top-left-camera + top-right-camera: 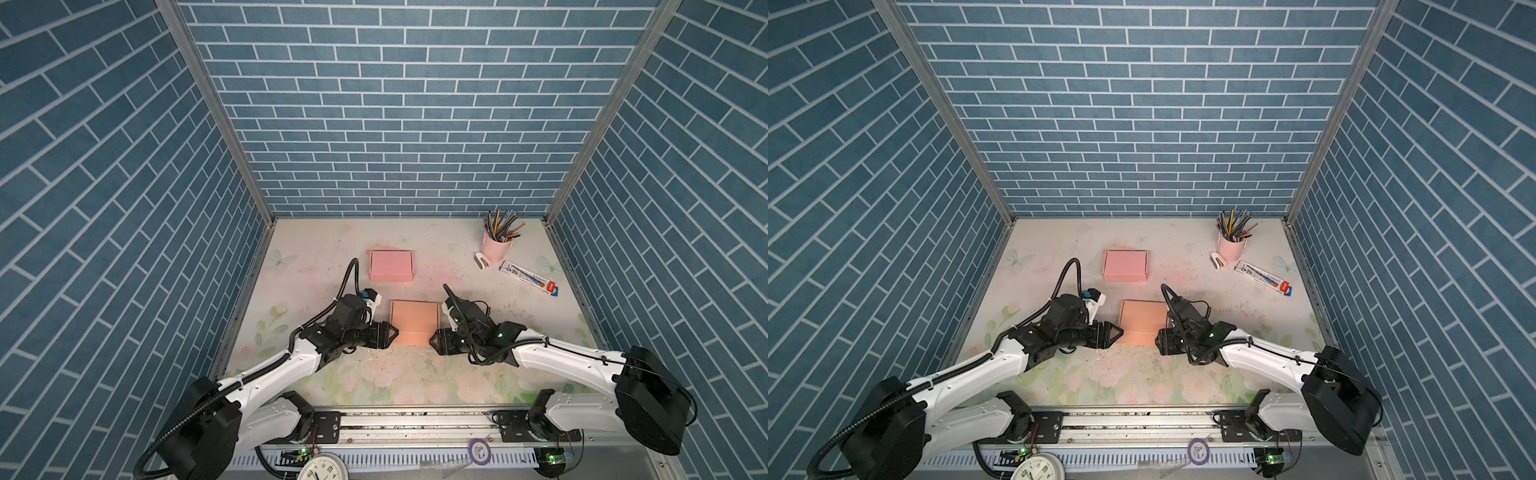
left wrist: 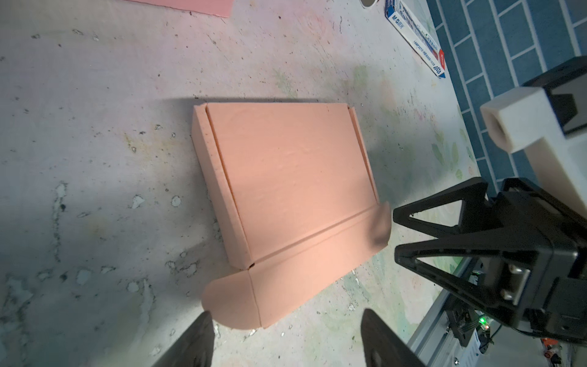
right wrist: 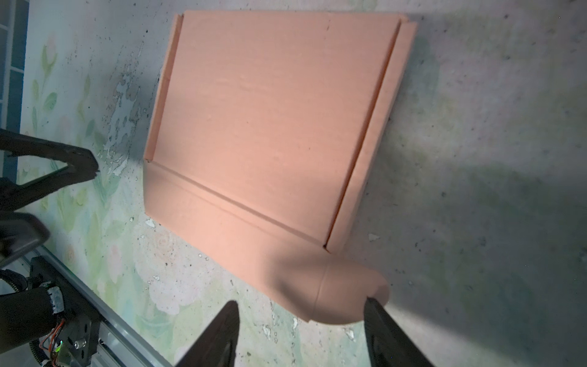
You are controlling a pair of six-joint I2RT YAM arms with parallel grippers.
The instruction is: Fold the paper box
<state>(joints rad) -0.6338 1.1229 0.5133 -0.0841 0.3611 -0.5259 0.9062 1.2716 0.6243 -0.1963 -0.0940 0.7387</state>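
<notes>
Both top views show left gripper [image 1: 394, 332] and right gripper [image 1: 432, 338] flanking the paper box [image 1: 414, 320]; fingers released, grasping nothing.

top views: overhead, facing down on whole table [image 1: 436, 270] | wrist views: close, both on paper box [image 2: 286, 178]

Dim wrist views, hard shadows, wide-angle distortion

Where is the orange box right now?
In both top views the orange box lies near the middle, between the left gripper and the right gripper, with the pink box just behind it.
</notes>
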